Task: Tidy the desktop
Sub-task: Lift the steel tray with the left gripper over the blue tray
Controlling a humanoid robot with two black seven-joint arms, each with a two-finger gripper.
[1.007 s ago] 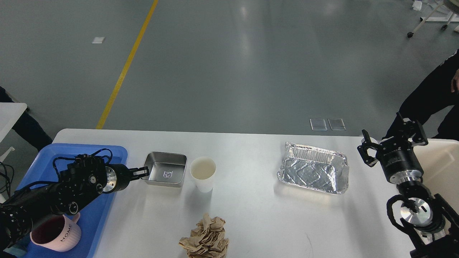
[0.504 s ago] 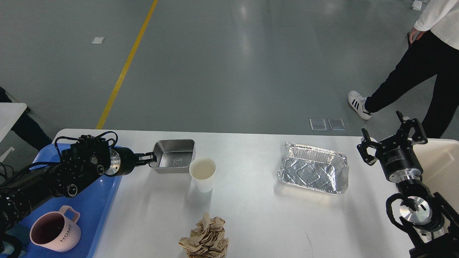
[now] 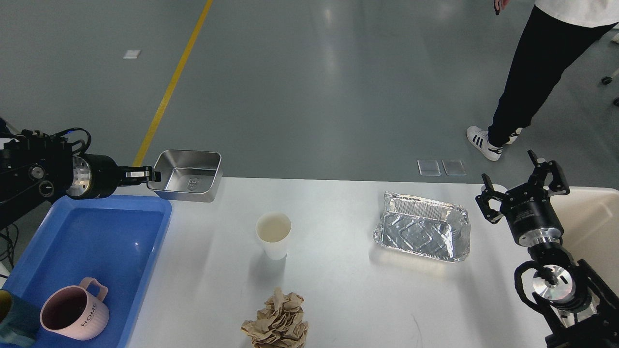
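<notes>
The desktop [image 3: 338, 290], glossy and white, fills the lower half of the head view from about 8 o'clock round to 4 o'clock. Nearest, at 6 o'clock on its front edge, lies a crumpled wad of brown paper [image 3: 278, 321]. At 8 o'clock a pink mug [image 3: 72, 314] lettered HOME stands in the near corner of a blue tray [image 3: 121, 232] that overlaps the desktop's left end; a dark teal object beside the mug is cut off by the frame, and what it is cannot be told. At 4 o'clock the right arm rises from the corner, and the right gripper [image 3: 522, 186] stands above the desktop's right end with its two fingers spread apart and nothing between them, next to a beige bin [image 3: 592, 227] at 3 o'clock. Nearer the middle, a white paper cup [image 3: 273, 236] stands upright on the desktop, well apart from a crinkled foil tray [image 3: 422, 226] lying toward 2 o'clock. Farther off, at 10 o'clock, the left gripper [image 3: 144, 173] reaches in from the left edge, its fingers pinched onto the left rim of a steel tray [image 3: 186, 176], which hangs in the air above the desktop's far left corner, tilted so its hollow faces the view. Beyond the desktop is grey floor with a yellow line [image 3: 171, 87] running toward 11 o'clock, and at 1 o'clock a person's legs [image 3: 522, 82] in black trousers and white shoes.
</notes>
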